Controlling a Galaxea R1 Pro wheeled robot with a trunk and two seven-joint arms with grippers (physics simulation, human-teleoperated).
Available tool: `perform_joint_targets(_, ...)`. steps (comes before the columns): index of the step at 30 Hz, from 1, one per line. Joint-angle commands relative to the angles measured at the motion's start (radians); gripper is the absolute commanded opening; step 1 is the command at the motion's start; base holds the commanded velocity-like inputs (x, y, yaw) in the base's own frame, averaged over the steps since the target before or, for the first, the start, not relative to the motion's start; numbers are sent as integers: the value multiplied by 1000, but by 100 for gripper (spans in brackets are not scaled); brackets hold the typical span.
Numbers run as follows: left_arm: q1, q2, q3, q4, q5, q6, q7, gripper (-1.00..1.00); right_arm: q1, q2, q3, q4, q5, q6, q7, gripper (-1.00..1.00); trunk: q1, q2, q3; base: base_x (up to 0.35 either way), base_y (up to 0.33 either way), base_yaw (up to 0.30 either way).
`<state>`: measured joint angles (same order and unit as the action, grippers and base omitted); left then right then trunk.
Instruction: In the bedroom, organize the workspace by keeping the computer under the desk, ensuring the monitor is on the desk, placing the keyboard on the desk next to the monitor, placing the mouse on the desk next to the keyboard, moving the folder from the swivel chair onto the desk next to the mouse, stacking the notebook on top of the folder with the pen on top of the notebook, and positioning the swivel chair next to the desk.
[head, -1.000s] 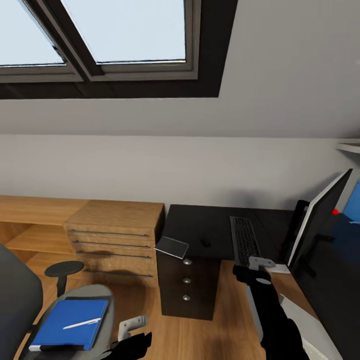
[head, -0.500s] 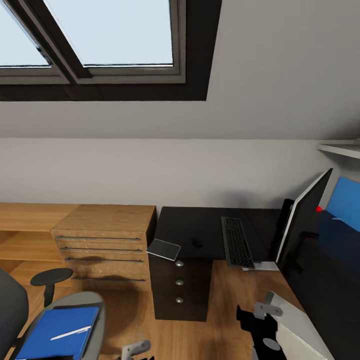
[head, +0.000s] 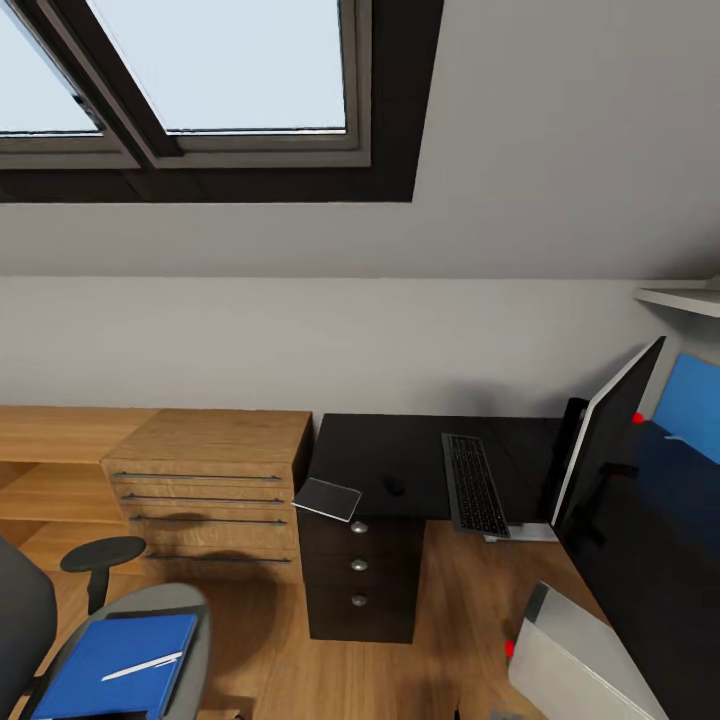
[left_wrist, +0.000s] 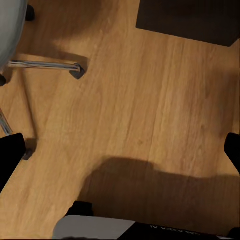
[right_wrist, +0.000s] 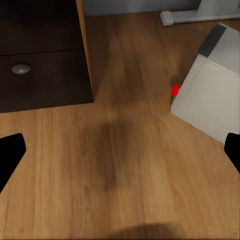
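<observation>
Both arms have dropped out of the head view since a second ago — grippers wide open, empty over bare floor. Folder (head: 118, 653) with pen (head: 141, 666) still on swivel chair (head: 185, 612); keyboard (head: 474, 484) sits on desk (head: 390, 450) — folder pickup likely next.

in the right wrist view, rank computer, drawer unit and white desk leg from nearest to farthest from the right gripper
1. computer, close by one finger of the right gripper
2. drawer unit, on the opposite side
3. white leg, beyond the computer
</observation>
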<state>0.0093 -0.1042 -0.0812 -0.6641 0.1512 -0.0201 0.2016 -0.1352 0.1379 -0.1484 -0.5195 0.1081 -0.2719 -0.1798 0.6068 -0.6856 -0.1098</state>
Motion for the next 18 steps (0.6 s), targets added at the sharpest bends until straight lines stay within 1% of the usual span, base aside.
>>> perform_joint_targets(1, 0, 1, -6, 4, 10, -5, 7, 100, -1, 1, -7, 8, 10, -9, -1, 100, 0, -1, -1, 0, 0, 0)
perform_joint_targets(5, 0, 0, -6, 19, 10, -12, 7, 100, -1, 1, -7, 34, 9, -44, -1, 100, 0, -1, -1, 0, 0, 0)
perform_joint_targets(6, 0, 0, -6, 24, 10, -15, 7, 100, -1, -1, -10, 55, 8, -132, -2, 100, 0, -1, -1, 0, 0, 0)
perform_joint_targets(9, 0, 0, -6, 25, 10, -15, 7, 100, -1, -1, -11, 80, 7, -159, -3, 100, 0, -1, -1, 0, 0, -15)
perform_joint_targets(11, 0, 0, -6, 26, 10, -15, 7, 100, -1, -1, -11, 89, 7, -164, -3, 100, 0, -1, -1, 0, 0, -99)
perform_joint_targets(18, 0, 0, -6, 26, 10, -16, 7, 100, -1, -1, -11, 117, 7, -172, -1, 100, 0, -1, 1, 0, 0, -231)
